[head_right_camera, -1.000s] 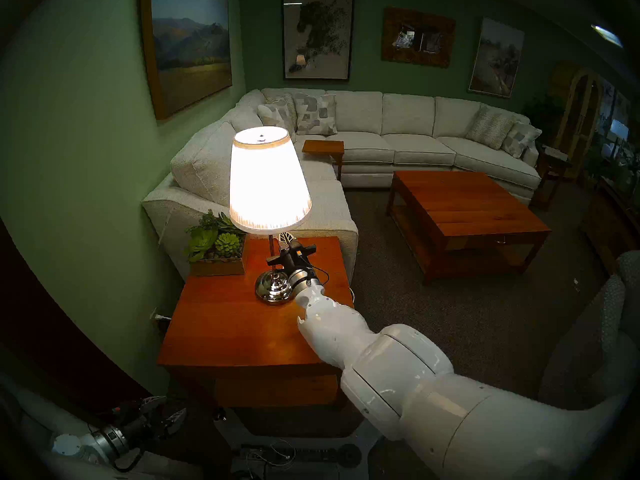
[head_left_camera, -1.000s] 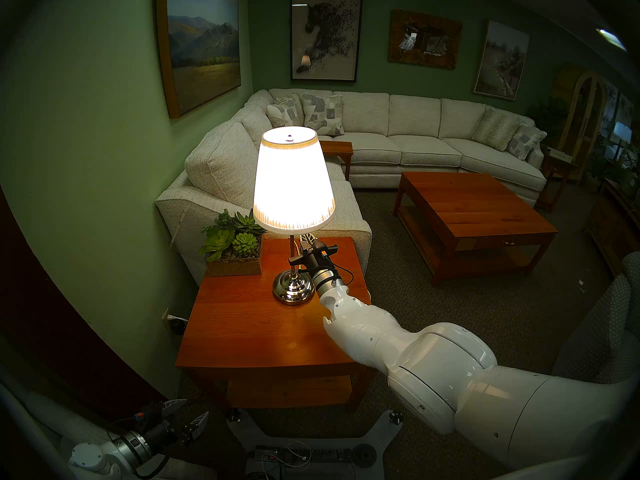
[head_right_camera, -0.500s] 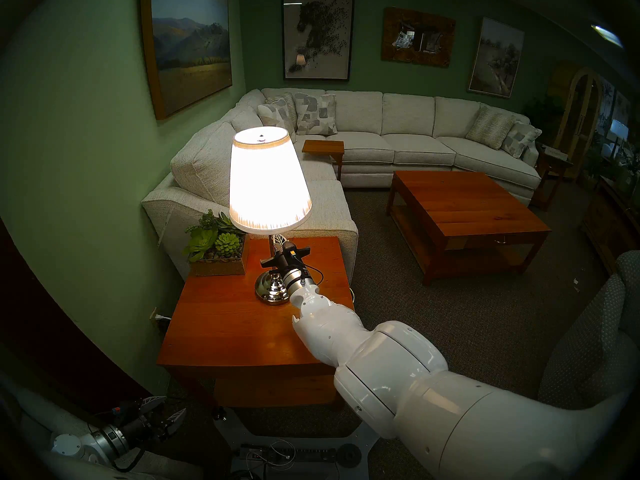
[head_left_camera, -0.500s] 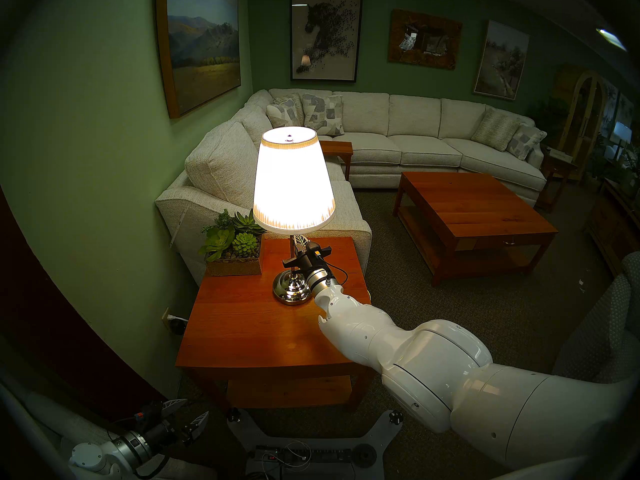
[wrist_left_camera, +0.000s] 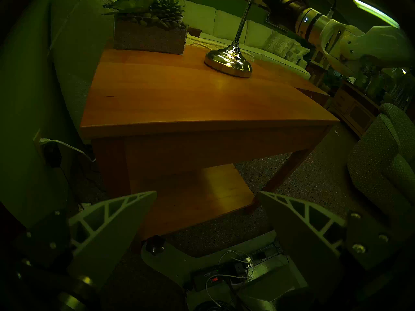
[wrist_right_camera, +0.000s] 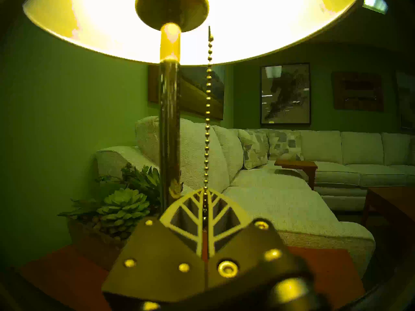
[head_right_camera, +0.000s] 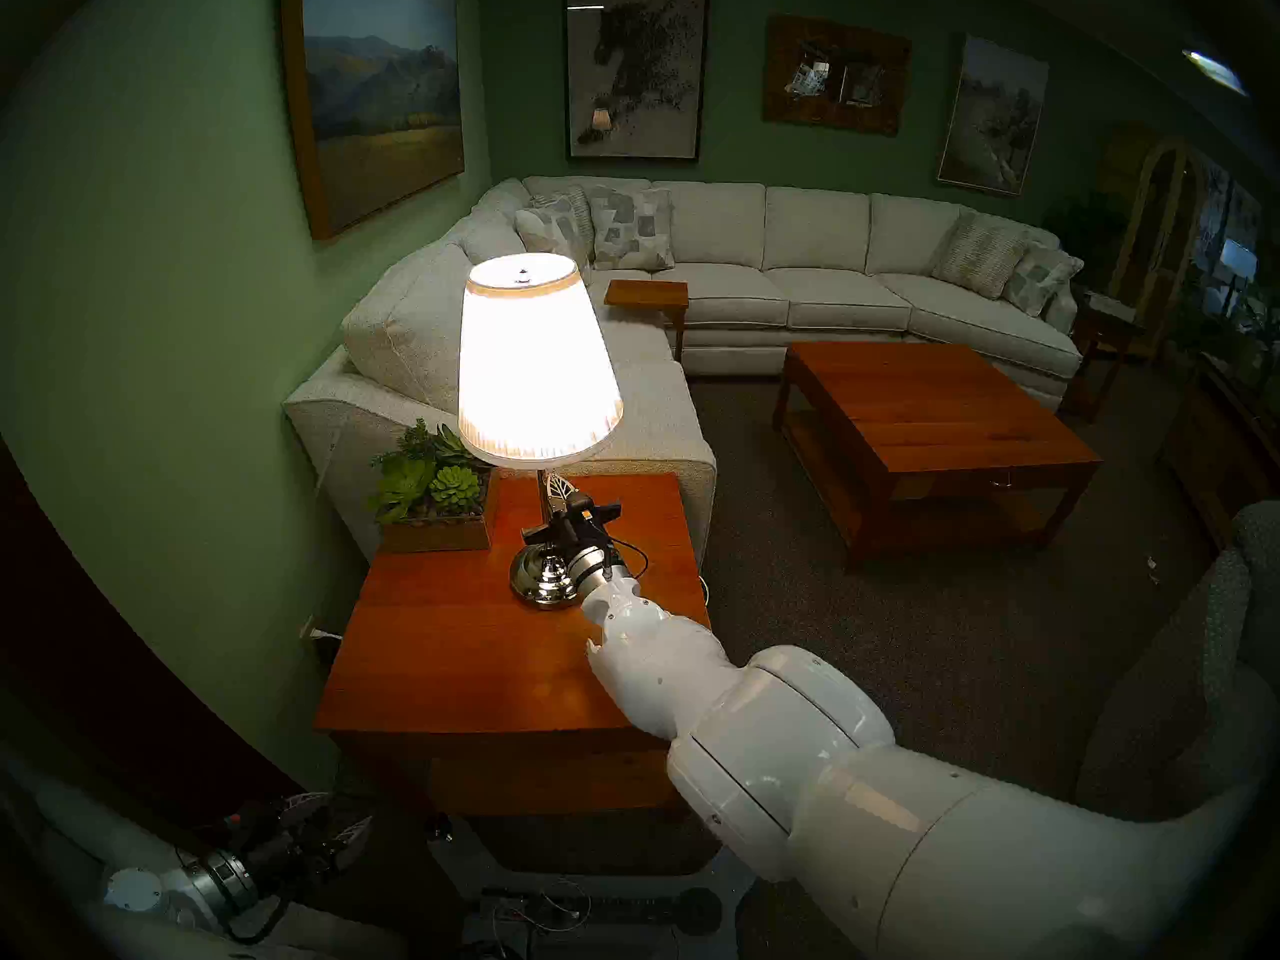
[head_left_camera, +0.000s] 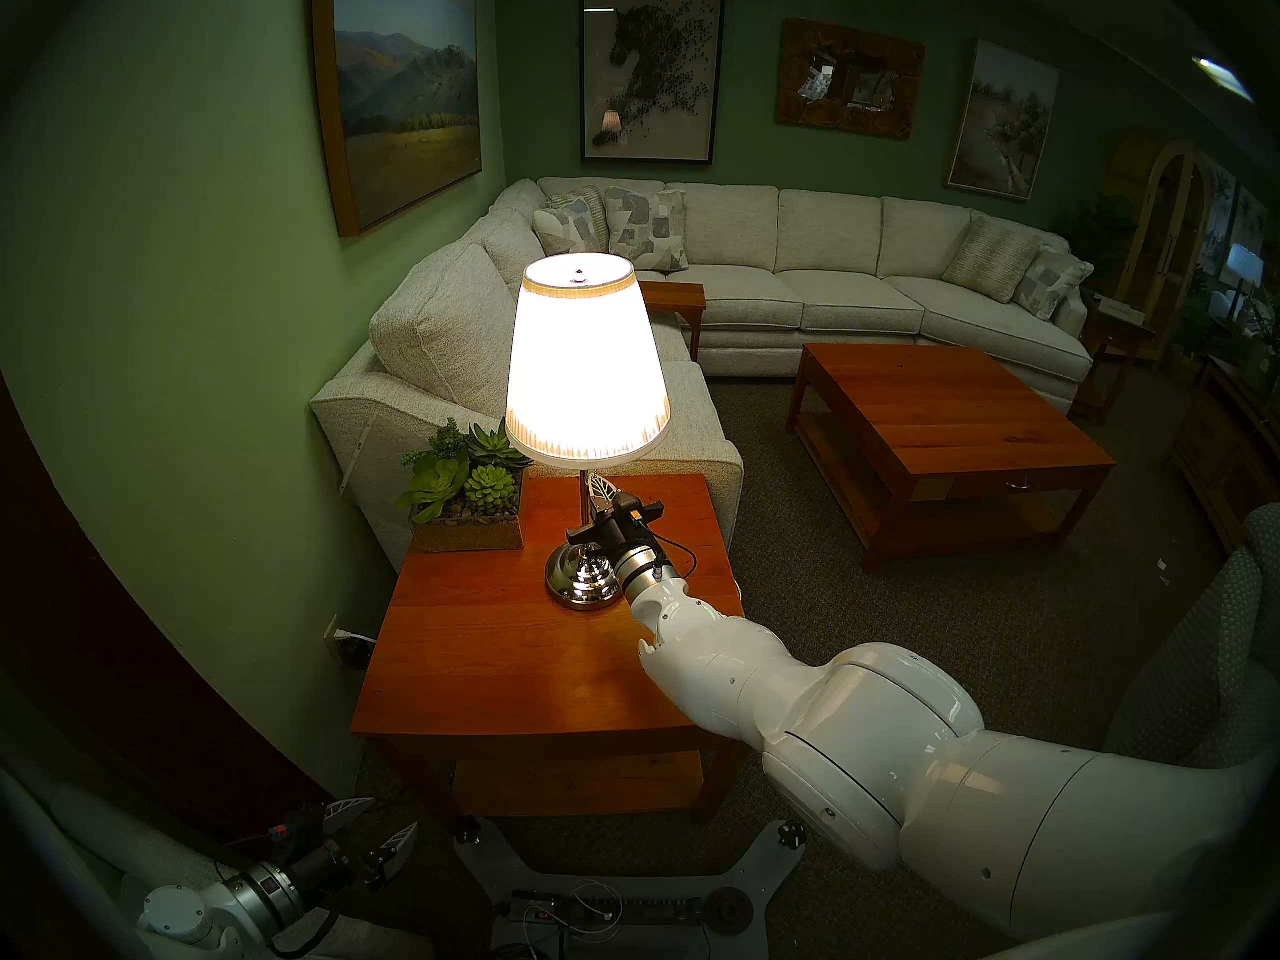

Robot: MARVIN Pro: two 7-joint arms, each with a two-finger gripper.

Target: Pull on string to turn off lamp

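Note:
The lamp (head_left_camera: 587, 363) stands lit on the wooden side table (head_left_camera: 499, 668), with a white shade, a slim pole (wrist_right_camera: 168, 128) and a chrome base (head_left_camera: 582, 577). The string (wrist_right_camera: 207, 115) is a thin beaded chain hanging taut from under the shade, just right of the pole. My right gripper (wrist_right_camera: 205, 192) is shut on the chain's lower end, right below the shade (head_left_camera: 600, 484). The chain's end bead is hidden between the fingers. My left gripper (wrist_left_camera: 206, 196) is open and empty, low beside the table's front (head_left_camera: 374, 834).
A box planter with succulents (head_left_camera: 467, 498) stands on the table's back left, close to the lamp. A light sectional sofa (head_left_camera: 692, 280) lies behind the table, a wooden coffee table (head_left_camera: 942, 439) to the right. A green wall (head_left_camera: 173, 383) is on the left.
My right gripper has moved left and a little down along the pole with the chain in it. The lamp stays lit. The left arm has not moved.

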